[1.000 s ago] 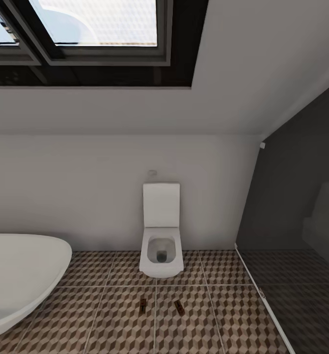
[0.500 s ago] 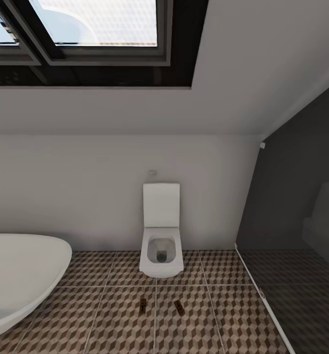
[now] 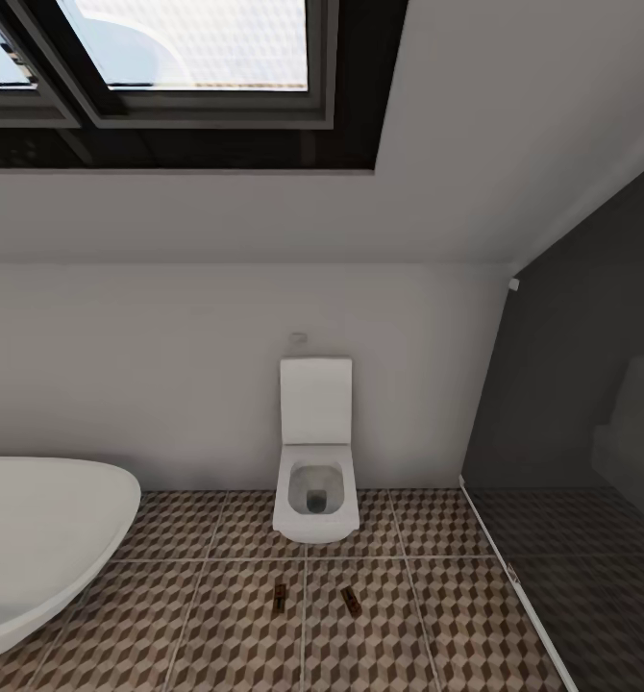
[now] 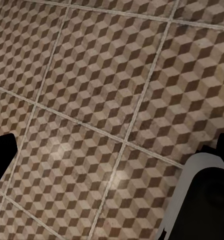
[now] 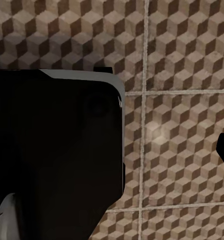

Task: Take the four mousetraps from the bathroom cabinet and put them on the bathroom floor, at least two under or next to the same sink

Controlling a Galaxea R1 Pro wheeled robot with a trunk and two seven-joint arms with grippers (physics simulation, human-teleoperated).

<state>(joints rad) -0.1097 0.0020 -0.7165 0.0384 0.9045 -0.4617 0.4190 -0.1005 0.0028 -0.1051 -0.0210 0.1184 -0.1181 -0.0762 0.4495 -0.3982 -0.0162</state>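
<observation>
**Two traps lying on the tiles before the toilet**

Floor [image 3: 216, 615] of large square tiles with a brown, beige and cream cube pattern spreads below the white wall. An oval white bathtub [image 3: 43, 548] stands at the left, a white wall-hung toilet [image 3: 314, 481] in the middle. Two small flat brown wooden mousetraps [image 3: 280, 597] [image 3: 351, 602] lie near each other, apart, in front of the toilet. Whether the left and right grippers are apart or together, I cannot tell.

Two mousetraps [image 3: 280, 598] [image 3: 351, 602] lie on the bathroom floor [image 3: 216, 615] before the toilet [image 3: 314, 481] (bathtub [image 3: 34, 548] left).
</observation>
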